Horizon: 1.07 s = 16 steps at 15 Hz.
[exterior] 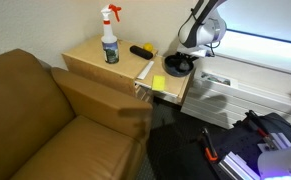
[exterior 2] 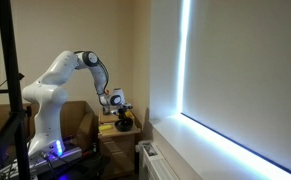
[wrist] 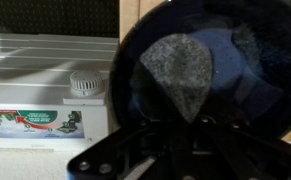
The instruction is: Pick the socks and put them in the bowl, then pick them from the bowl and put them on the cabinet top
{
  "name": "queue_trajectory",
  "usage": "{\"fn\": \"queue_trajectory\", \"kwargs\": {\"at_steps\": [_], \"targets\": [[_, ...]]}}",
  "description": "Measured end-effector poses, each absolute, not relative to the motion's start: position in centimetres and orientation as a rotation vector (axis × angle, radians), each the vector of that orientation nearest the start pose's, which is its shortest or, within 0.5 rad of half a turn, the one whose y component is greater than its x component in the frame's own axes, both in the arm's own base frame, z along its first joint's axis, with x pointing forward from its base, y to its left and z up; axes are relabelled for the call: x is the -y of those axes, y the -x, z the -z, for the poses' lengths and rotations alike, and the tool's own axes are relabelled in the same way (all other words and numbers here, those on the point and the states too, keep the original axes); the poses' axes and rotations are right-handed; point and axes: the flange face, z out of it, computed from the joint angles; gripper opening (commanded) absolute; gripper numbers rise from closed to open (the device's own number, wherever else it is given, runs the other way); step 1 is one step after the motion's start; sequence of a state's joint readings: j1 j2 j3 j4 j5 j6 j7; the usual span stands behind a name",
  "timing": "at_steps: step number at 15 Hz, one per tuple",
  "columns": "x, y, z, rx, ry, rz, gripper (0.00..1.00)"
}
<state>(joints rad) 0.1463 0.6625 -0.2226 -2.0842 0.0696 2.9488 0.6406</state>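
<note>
A grey sock (wrist: 175, 70) hangs inside a dark bowl (wrist: 125, 75) and tapers to a point at my gripper (wrist: 195, 128), which looks shut on its tip. Bluish light reflects in the bowl behind it. In an exterior view the bowl (exterior: 175, 66) stands at the right edge of the wooden cabinet top (exterior: 90, 58), with the gripper (exterior: 188, 50) just above it. In an exterior view from farther away, the gripper (exterior 2: 119, 112) hovers over the bowl (exterior 2: 123, 125). The sock is too small to see in the farther view.
A spray bottle (exterior: 110, 40) and a black object (exterior: 142, 50) stand on the cabinet top. A yellow item (exterior: 160, 83) lies near its front edge. A brown sofa (exterior: 45, 120) is beside the cabinet and a white radiator (wrist: 45, 55) is on its other side.
</note>
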Motion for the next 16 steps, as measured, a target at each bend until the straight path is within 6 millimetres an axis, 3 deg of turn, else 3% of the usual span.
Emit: {"fn": "queue_trajectory", "kwargs": {"at_steps": [1, 3, 7, 10, 13, 16], "targets": [[4.9, -59.6, -13.3, -1.115, 2.951, 0.391, 0.38], [4.4, -59.8, -13.3, -1.11, 2.937, 0.377, 0.45], [3.5, -59.5, -12.5, -1.074, 2.898, 0.304, 0.74], [4.3, -59.4, -12.7, -1.087, 2.891, 0.299, 0.94], [6.2, -59.3, -14.1, -1.124, 2.89, 0.333, 1.0], [7.1, -58.6, -18.1, -1.076, 2.882, 0.393, 1.0]]}}
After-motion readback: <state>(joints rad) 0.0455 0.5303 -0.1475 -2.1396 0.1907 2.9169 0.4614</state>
